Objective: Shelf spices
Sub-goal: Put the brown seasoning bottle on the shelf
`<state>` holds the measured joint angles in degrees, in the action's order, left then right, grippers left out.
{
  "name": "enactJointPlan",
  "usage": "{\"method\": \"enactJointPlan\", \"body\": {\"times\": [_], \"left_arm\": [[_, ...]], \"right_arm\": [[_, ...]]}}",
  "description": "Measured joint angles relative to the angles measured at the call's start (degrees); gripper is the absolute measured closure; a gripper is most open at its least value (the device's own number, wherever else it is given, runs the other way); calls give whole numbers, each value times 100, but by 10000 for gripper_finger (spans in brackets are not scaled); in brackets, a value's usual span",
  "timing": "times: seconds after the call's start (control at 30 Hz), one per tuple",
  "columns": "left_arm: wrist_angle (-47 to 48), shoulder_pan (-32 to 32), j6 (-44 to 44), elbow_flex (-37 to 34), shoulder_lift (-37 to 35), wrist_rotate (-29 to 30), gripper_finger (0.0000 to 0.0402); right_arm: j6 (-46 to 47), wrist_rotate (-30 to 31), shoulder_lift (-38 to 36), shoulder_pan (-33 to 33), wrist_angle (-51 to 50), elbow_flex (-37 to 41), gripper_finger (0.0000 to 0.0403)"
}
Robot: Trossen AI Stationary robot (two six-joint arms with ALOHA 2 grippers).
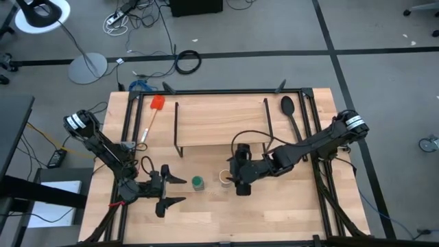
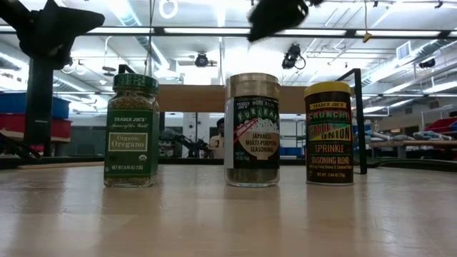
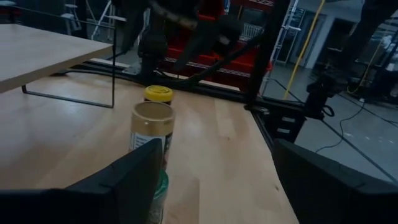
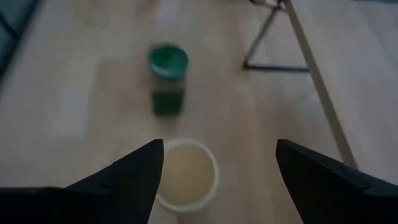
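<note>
Item: three spice jars in a row on the tabletop (image 1: 274, 206), in front of the shelf (image 1: 221, 123); none shelved yet.

- Green-lidded jar (image 1: 197, 182): upright, free-standing, between the two arms.
- Tan-lidded jar (image 1: 225, 178): upright, just beside the right tool (image 1: 236, 180).
- Yellow-lidded jar (image 2: 329, 133): upright at the row's end in the low view; in the high view it lies under the right arm and cannot be seen.

Right tool: fingers spread wide, above the tan lid (image 4: 185, 172) in its wrist view, nothing held.
Left tool (image 1: 167, 189): fingers spread, empty, near the tabletop's front edge, facing the green-lidded jar.

Risks, as judged:
- The jars stand close together. A spread finger descending on the tan-lidded jar may strike the yellow-lidded jar and topple it.
- An off-centre closing on a round jar could tip it or let it roll.
- Both arms converge on the same short row; a collision is possible if they move at once.
- The shelf's wire leg (image 4: 314, 74) stands near the lifting path and may catch a carried jar.

Obscured: gap between tan and yellow jars in the high view; the green jar in the left wrist view, mostly behind a finger.
</note>
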<state>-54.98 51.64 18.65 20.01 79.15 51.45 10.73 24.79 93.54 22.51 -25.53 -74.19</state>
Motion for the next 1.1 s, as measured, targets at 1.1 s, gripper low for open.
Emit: {"method": "enactJointPlan", "body": {"times": [1.1], "left_arm": [[42, 0, 185, 0, -2, 38, 94]], "right_arm": [[666, -1291, 1138, -294, -1086, -909, 82]]}}
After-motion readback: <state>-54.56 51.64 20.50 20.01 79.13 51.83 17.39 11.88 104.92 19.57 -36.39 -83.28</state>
